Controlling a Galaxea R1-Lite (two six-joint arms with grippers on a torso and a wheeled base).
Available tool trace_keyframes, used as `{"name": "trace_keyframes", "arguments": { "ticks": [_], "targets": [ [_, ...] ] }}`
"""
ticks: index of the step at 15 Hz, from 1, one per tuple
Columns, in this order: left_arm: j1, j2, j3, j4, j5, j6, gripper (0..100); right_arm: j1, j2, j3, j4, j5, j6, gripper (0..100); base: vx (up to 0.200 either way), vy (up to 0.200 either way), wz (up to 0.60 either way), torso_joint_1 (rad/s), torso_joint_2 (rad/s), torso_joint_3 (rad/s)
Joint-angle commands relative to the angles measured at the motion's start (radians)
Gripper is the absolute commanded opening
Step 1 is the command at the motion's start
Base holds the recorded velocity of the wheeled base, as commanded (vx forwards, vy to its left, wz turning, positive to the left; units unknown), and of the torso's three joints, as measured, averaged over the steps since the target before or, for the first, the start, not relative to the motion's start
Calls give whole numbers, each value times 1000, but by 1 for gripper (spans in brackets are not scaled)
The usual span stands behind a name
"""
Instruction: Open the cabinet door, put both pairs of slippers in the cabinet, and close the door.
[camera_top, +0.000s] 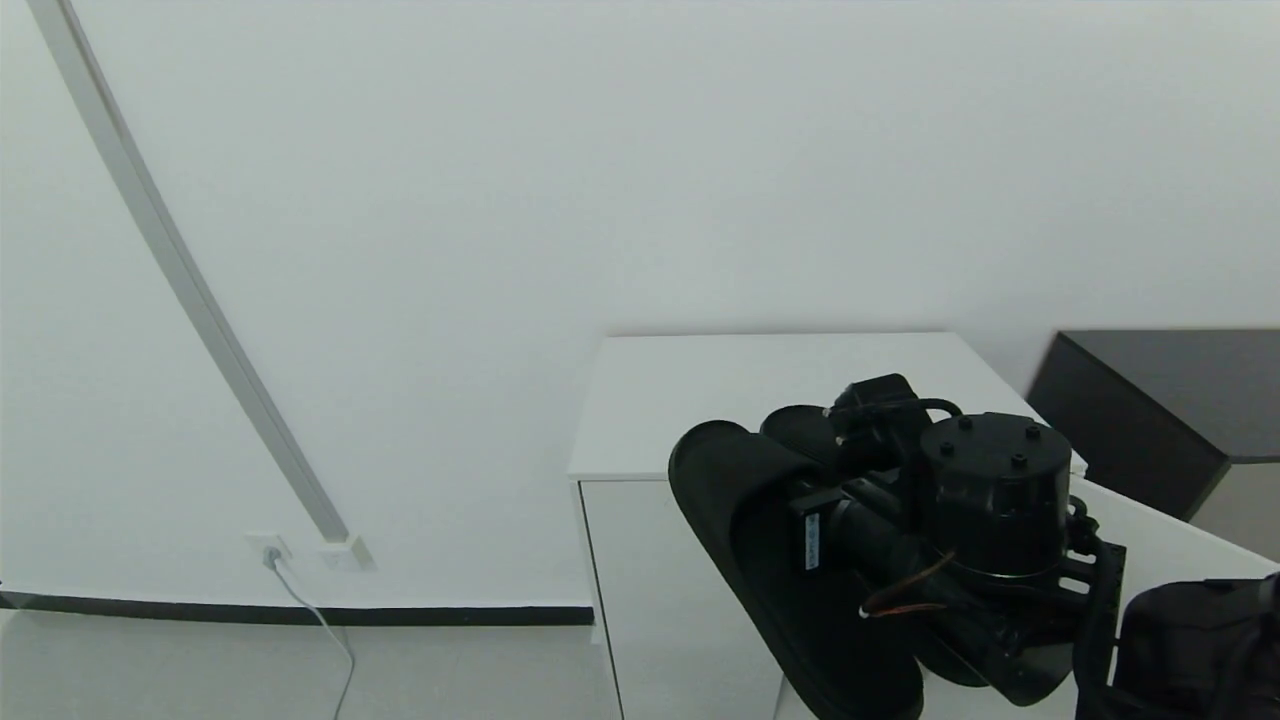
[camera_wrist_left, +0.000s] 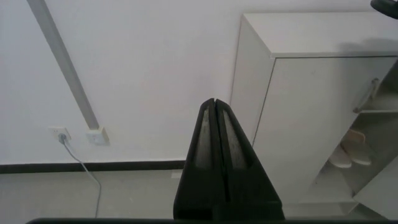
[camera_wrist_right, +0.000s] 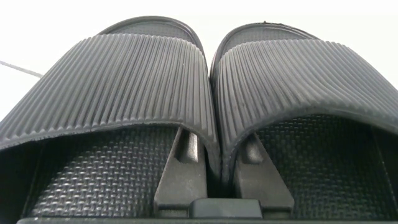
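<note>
A pair of black ribbed slippers hangs in front of the white cabinet, level with its top edge. My right gripper is shut on the black slippers. Its fingers reach under the two straps and pinch the inner sides together. My left gripper is shut and holds nothing, out to the cabinet's left and pointing at the wall. A pale pair of slippers lies on a shelf inside the cabinet, whose front stands open on that side.
A dark low unit stands to the right of the cabinet. On the wall to the left are a socket with a cable and a slanting cable duct. Bare floor lies below the socket.
</note>
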Motion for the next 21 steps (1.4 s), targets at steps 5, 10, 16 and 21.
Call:
{"name": "trace_keyframes", "arguments": {
  "ticks": [5,10,16,21],
  "targets": [
    [0,1,0,0,1,0,0,2,8,4,-1,0,0,0,-80,0,0,2,2,2],
    [0,1,0,0,1,0,0,3,14,6,-1,0,0,0,0,0,0,0,0,0],
    [0,1,0,0,1,0,0,9,20,7,-2,0,0,0,0,-67,0,2,0,0],
    [0,1,0,0,1,0,0,9,20,7,-4,-3,0,0,0,-200,0,-2,2,2]
  ]
}}
